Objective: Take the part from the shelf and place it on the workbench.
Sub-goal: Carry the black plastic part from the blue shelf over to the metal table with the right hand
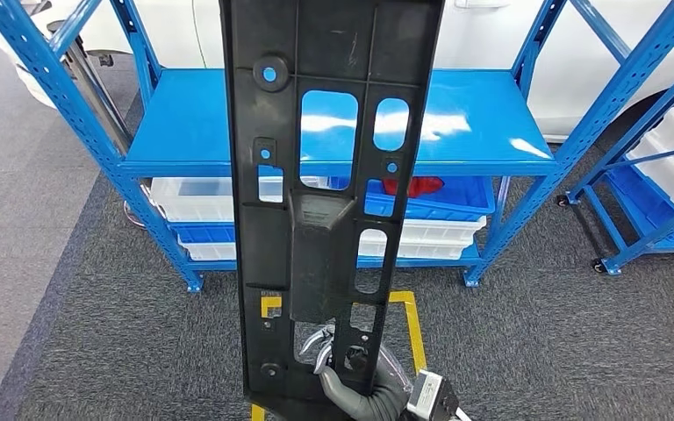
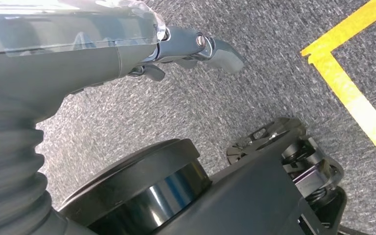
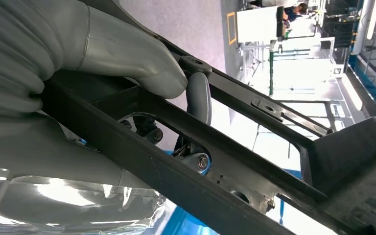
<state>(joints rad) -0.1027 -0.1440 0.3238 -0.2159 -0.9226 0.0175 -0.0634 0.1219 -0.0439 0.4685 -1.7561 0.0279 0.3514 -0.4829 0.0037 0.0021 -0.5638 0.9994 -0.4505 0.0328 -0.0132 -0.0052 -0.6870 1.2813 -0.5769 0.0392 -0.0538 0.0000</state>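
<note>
A long black plastic part [image 1: 325, 237] with several cut-outs stands upright in the middle of the head view, hiding much of the blue shelf [image 1: 184, 132] behind it. My right hand [image 1: 360, 390] grips its lower end from below. In the right wrist view the grey thumb [image 3: 127, 54] presses on a rib of the part [image 3: 254, 161], and darker fingers reach through an opening. My left hand [image 2: 78, 54] hangs over the grey carpet with its thumb [image 2: 215, 49] stretched out, holding nothing.
The shelf's top board is bare. Lower levels carry white bins [image 1: 193, 197] and a blue bin [image 1: 456, 202] with a red item [image 1: 412, 186]. A second blue rack on wheels [image 1: 658, 158] stands at the right. Yellow tape [image 1: 408, 324] marks the carpet.
</note>
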